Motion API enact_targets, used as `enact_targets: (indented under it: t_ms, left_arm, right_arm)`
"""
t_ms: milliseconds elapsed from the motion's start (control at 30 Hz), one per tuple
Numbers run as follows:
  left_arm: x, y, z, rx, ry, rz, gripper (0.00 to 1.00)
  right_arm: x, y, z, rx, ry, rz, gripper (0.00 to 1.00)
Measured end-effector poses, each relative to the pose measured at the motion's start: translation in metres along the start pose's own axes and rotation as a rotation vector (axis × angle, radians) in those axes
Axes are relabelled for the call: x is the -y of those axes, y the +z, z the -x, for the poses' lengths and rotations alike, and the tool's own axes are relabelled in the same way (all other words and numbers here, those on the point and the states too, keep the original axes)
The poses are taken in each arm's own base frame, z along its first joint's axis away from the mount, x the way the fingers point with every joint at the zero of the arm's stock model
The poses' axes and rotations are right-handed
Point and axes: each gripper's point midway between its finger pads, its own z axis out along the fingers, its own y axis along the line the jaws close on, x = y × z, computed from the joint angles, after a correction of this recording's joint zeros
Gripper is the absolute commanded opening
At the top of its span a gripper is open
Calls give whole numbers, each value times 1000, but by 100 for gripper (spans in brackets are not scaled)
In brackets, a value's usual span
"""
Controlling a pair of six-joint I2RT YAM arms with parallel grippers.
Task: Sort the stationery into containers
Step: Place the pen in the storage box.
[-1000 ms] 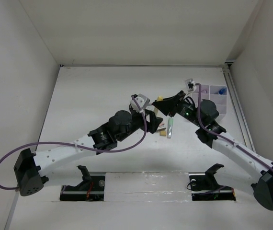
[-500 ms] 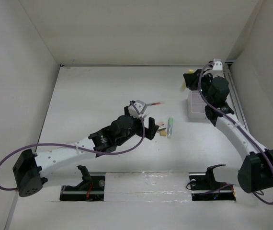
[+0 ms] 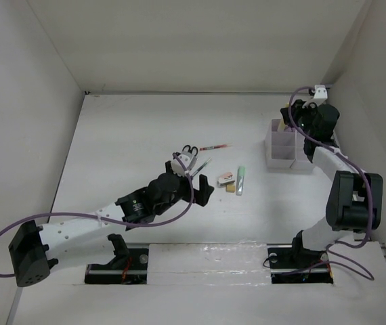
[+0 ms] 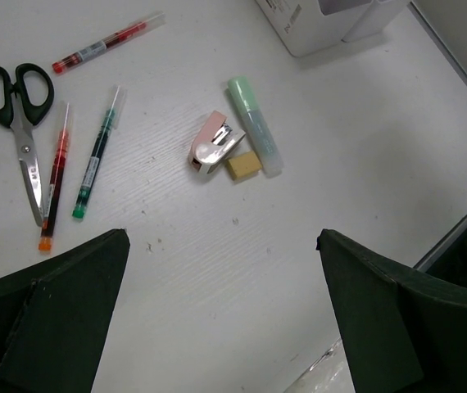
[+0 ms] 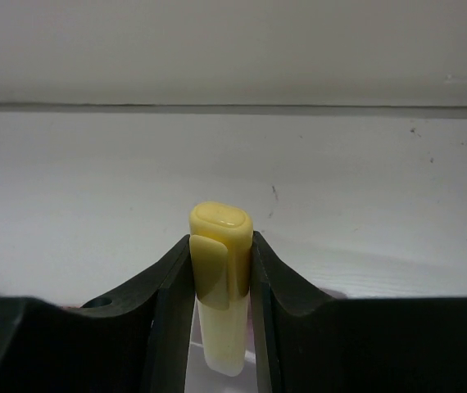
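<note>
My left gripper [image 4: 221, 237] stands open above bare table, nothing between its fingers [image 4: 78, 303]. Beyond it lie black-handled scissors [image 4: 12, 106], a red pen [image 4: 56, 176], a green pen [image 4: 96, 155], another red pen [image 4: 106, 42], a white-pink stapler [image 4: 213, 144], a yellowish block [image 4: 242, 165] and a light green marker [image 4: 255, 127]. My right gripper [image 5: 222, 239] is shut on a yellow marker [image 5: 220, 217], held upright. In the top view the right gripper [image 3: 290, 116] hangs over the back of the white organizer box [image 3: 274, 154].
The enclosure's right wall [image 3: 376, 101] and back wall stand close to the organizer box. My left gripper [image 3: 203, 188] hovers just left of the green marker [image 3: 240, 180] and stapler [image 3: 226, 177]. The arm bases sit at the near edge.
The left gripper opened and drew back toward its base, leaving pens beside the scissors. The right arm swung from the table's middle to the back right, over the box, carrying the yellow marker.
</note>
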Motion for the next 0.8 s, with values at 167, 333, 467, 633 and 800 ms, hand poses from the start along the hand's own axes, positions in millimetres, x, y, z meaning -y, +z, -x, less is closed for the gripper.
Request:
enact_targets:
  t_ms: [167,333,467,633,800]
  left_arm:
    - [-2,1,-5,-9,1,3,100]
    - [-2,7,-13,-34,9,7,100]
    - [-3,9,-17,-46,12,11,100]
    - [-2,10,-15,-41,10,8,100]
    - [-2,12,-18,-46,12,11,100]
  right_arm:
    - [10,3,6,32,-9,26,0]
    - [13,10,8,46,-13,43,3]
    - [15,14,-1,36,-9,48,25]
    - [17,14,2,52,-5,50,65]
    - [17,2,-1,72,4,41,100]
